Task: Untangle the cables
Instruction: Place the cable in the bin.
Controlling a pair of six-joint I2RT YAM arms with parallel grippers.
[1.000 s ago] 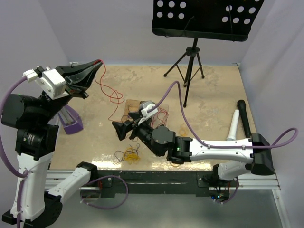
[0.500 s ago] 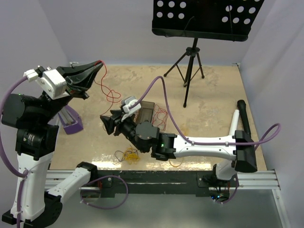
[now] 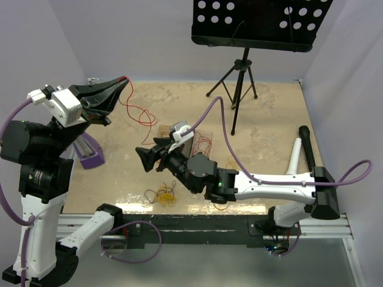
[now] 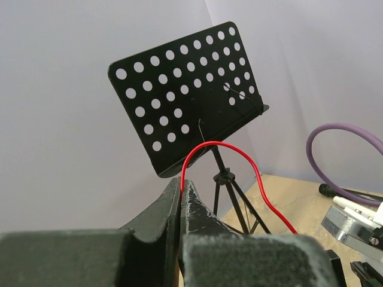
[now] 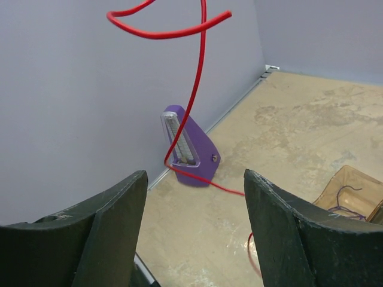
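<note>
Height is what separates the two arms right now. The left gripper (image 3: 123,80) is up in the air by the left wall, clenched on the red wire (image 5: 195,81) partway along, its fingers pressed flat together with the wire arching out from between them. From there the wire drops in loose curls, down and rightward, to the table (image 3: 269,119), where it runs in toward the box (image 3: 165,133) and the other thin wires lying by it. The right gripper (image 3: 143,160) sits lower, over mid-table, aimed left with its fingers spread wide and nothing between them. From its own camera the red wire hangs ahead and above, running nearly straight up and down in line with the gap, with a loop overhead. So its long axis there is roughly upright and crosses the direction the fingers close in, which looks good for a pinch. As far as I can judge it is out beyond the tips, not between them. The right arm is the free one and the nearer to the hanging part; I'd guess it must go forward and up to catch it. A yellow bundle (image 3: 161,194) lies near the front edge, apart from both grippers.
</note>
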